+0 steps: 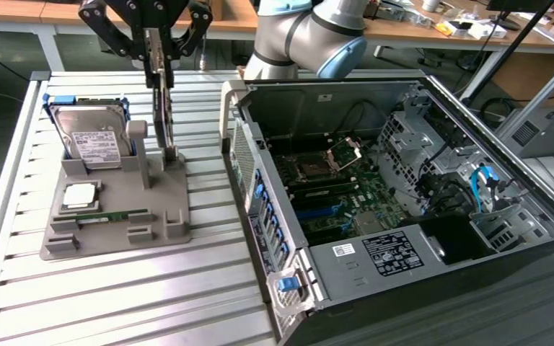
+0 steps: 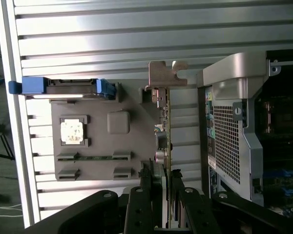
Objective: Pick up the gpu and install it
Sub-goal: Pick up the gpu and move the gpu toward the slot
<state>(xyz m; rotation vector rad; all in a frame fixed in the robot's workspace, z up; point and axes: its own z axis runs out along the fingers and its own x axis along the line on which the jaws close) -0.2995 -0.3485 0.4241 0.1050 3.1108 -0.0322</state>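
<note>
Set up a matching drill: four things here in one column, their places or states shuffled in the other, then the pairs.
1. graphics card
2. hard drive
3. memory stick
4. computer case

A. standing on edge in the grey holder
B. side open, on the exterior view's right
C. held upright in the gripper
D. propped up, blue rails on its sides

Pairs: 1-C, 2-D, 3-A, 4-B

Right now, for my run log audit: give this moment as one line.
gripper: shut on gpu | gpu: upright, at gray fixture, not yet in case | case: open
</note>
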